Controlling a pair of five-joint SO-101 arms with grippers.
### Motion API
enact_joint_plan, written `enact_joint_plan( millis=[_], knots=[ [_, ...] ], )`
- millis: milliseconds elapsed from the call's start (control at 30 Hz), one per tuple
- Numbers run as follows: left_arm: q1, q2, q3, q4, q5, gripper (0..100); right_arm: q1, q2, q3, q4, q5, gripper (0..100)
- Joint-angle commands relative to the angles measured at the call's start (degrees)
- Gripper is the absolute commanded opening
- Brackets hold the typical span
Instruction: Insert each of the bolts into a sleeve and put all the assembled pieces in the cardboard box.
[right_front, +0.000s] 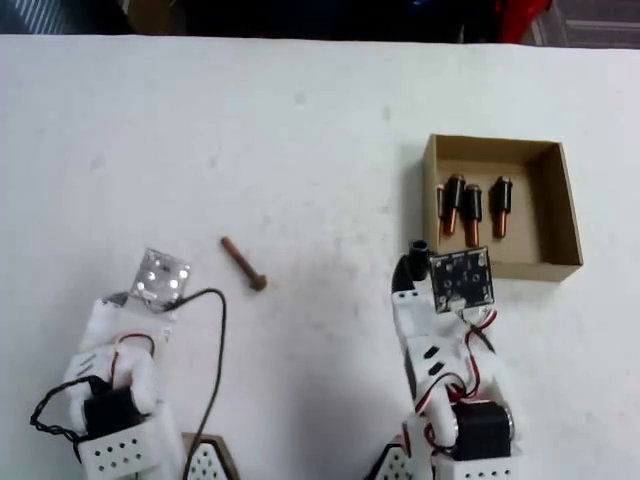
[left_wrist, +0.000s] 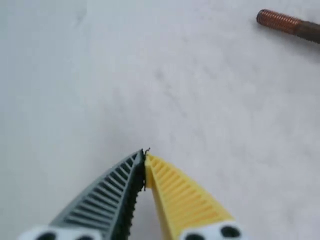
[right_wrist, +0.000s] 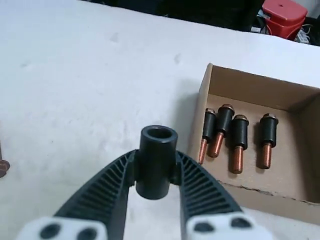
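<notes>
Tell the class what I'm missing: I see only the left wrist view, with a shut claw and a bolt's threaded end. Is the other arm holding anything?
Observer: Yes. The right claw is shut on a black sleeve.
Operator: Is anything in the box yet?
Observer: Four assembled pieces lie in the cardboard box.
Operator: Where is my bolt's head?
Observer: The bolt lies loose between the two arms, with its head toward their bases.

A white bench, faintly scuffed and evenly lit, stretches away to a straight far edge. Beyond that edge the room lies dark. A red container stands there, off toward the right.
</notes>
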Motion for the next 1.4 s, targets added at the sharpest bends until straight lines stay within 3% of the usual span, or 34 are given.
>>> enact_joint_plan(
  millis=[0, 167, 500, 833, 1067, 1367],
  knots=[
    [0.4, -0.48, -0.44, -1.76, -5.36, 2, 1.8, -0.66, 1.41, -2.95, -0.53, 1.7],
    [1.19, -0.48, -1.76, -3.6, -13.27, 2, 2.51, -0.66, 3.87, -4.26, -0.35, 1.7],
    [5.67, -0.13, -21.27, 8.97, -13.45, 2, 2.51, -0.66, 4.22, -4.0, -0.35, 1.7],
    [9.36, 0.31, -29.1, 14.59, -13.27, 2, 2.51, -0.66, 4.92, -4.18, -0.35, 1.8],
    [9.45, 18.95, -42.2, 17.05, -13.1, 2, 2.51, -0.66, 5.1, -4.26, -0.35, 1.8],
    [9.45, 38.2, -53.8, 18.29, -23.56, 3, 2.59, -0.66, 5.19, -4.26, -0.35, 1.9]
  ],
)
